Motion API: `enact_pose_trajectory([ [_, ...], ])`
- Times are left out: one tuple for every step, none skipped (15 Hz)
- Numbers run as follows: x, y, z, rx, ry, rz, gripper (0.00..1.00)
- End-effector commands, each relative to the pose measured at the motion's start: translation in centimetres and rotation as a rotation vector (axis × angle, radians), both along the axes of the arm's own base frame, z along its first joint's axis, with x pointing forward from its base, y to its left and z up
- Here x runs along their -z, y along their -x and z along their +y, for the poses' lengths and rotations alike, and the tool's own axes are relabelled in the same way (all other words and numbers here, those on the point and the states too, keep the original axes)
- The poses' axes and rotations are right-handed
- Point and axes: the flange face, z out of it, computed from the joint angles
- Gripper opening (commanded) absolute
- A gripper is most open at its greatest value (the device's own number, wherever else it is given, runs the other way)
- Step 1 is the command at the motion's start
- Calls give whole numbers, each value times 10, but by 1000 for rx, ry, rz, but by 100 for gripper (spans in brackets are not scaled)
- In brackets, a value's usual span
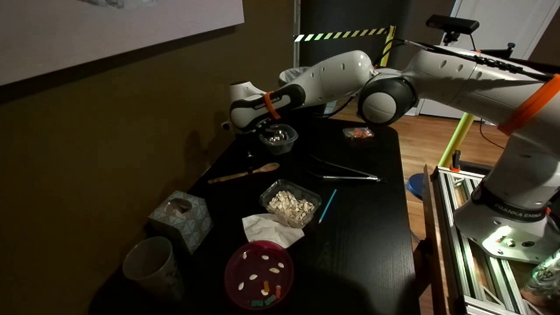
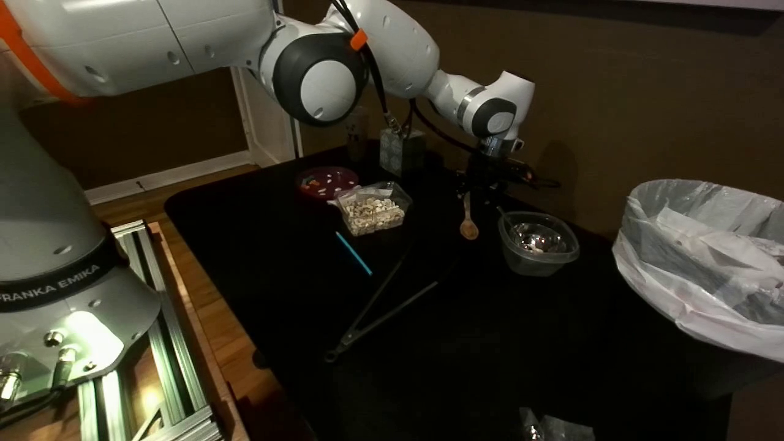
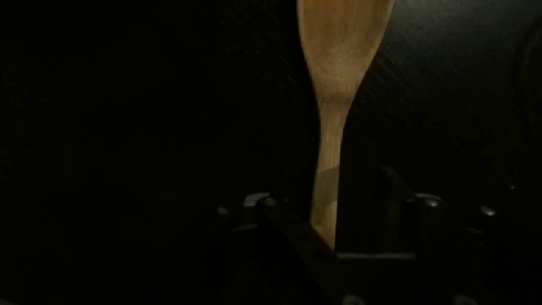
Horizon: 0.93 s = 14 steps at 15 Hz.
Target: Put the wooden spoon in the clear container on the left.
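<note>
Tongs (image 1: pixel 350 178) and blue pencil (image 1: pixel 328 205) lie on the table (image 1: pixel 363 245). Plate (image 1: pixel 260 267) bears pale pieces (image 1: pixel 253 277), napkin (image 1: pixel 273 232) at its edge. Cup (image 1: pixel 155 269) stands beside tissue box (image 1: pixel 177 218).

brown wooden spoon (image 3: pixel 333 103), blue pencil (image 1: pixel 327 206), maroon plate (image 1: pixel 258 267), triangle-patterned tissue box (image 1: pixel 181 222)

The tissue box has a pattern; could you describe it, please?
The tissue box shows pale-lined geometric triangles, best in an exterior view.

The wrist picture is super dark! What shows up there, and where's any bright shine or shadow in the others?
Wrist view: nearly black, though the wooden spoon shows up, and the gripper is mostly lost except a few glints; both exterior views: white glare on the robot's base, and a soft shadow on the wall.
</note>
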Motion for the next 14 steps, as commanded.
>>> enact_pose_trajectory([
  [4, -1, 8, -22, 35, -5, 89],
  [6, -1, 9, -30, 41, -8, 96],
  [8, -1, 10, -36, 44, -8, 100],
  [9, -1, 9, -37, 44, -10, 100],
  [11, -1, 7, -35, 43, -9, 100],
  [14, 0, 5, -28, 42, -11, 100],
  [17, 0, 3, -21, 36, -14, 100],
  [20, 1, 1, -15, 36, -16, 100],
  [24, 2, -1, -10, 38, -13, 100],
  [27, 3, -3, -7, 36, -13, 100],
  [30, 3, -5, -3, 37, -12, 100],
  [32, 4, -7, 1, 36, -12, 100],
  [35, 5, -8, 4, 35, -8, 100],
  [38, 6, -10, 5, 37, -5, 100],
])
